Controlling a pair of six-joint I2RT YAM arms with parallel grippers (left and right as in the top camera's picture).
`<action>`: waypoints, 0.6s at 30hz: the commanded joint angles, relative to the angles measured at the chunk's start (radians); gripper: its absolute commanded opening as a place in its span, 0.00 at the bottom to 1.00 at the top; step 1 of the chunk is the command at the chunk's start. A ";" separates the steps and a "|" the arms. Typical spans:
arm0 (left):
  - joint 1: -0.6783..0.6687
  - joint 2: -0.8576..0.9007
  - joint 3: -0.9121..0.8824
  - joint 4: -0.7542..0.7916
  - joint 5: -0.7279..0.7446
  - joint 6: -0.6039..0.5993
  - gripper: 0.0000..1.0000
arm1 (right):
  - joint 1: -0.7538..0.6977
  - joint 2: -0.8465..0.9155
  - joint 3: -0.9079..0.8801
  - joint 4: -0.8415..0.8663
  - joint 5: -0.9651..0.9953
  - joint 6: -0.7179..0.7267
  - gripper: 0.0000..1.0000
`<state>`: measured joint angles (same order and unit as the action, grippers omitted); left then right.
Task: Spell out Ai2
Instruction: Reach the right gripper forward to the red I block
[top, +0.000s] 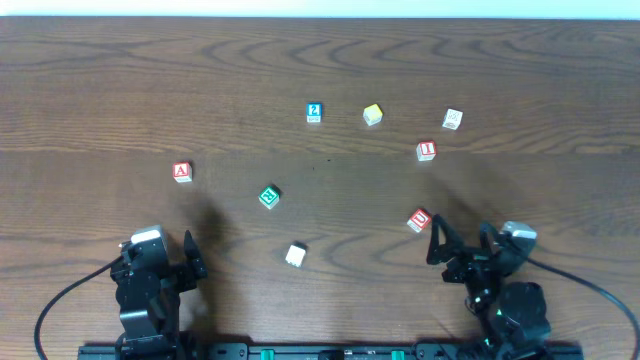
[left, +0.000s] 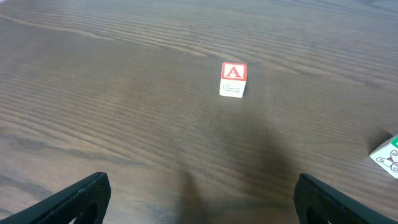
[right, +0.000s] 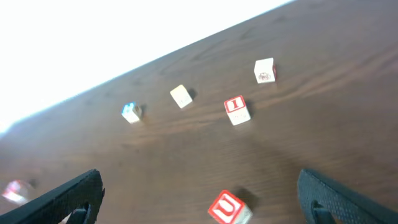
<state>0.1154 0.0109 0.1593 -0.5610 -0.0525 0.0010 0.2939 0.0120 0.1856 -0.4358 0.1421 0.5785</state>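
A red "A" block (top: 182, 171) lies at the left of the table; it also shows in the left wrist view (left: 233, 79), ahead of my open, empty left gripper (left: 200, 199). A red "I" block (top: 426, 150) lies at the right, also in the right wrist view (right: 237, 110). A blue "2" block (top: 314, 113) lies at the far centre and shows blurred in the right wrist view (right: 130, 112). My left gripper (top: 190, 256) sits near the front left. My right gripper (top: 458, 240) is open and empty at the front right, also seen in its own wrist view (right: 199, 202).
A red "U" block (top: 419, 220) lies just ahead of my right gripper (right: 229, 208). A green block (top: 269, 197), a white block (top: 295, 255), a yellow block (top: 373, 115) and another white block (top: 453, 119) are scattered about. The table's far edge (top: 320, 20) meets a white surface.
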 joint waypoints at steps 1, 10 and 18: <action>0.004 -0.005 -0.011 0.001 -0.009 0.011 0.95 | 0.006 -0.006 -0.003 0.039 0.095 0.201 0.99; 0.004 -0.005 -0.011 0.001 -0.009 0.011 0.95 | -0.025 0.004 -0.003 0.281 0.243 0.213 0.99; 0.004 -0.005 -0.011 0.001 -0.009 0.011 0.95 | -0.184 0.212 0.005 0.525 0.122 0.129 0.98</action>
<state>0.1154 0.0109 0.1593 -0.5606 -0.0521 0.0010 0.1650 0.1482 0.1841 0.0589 0.3279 0.7448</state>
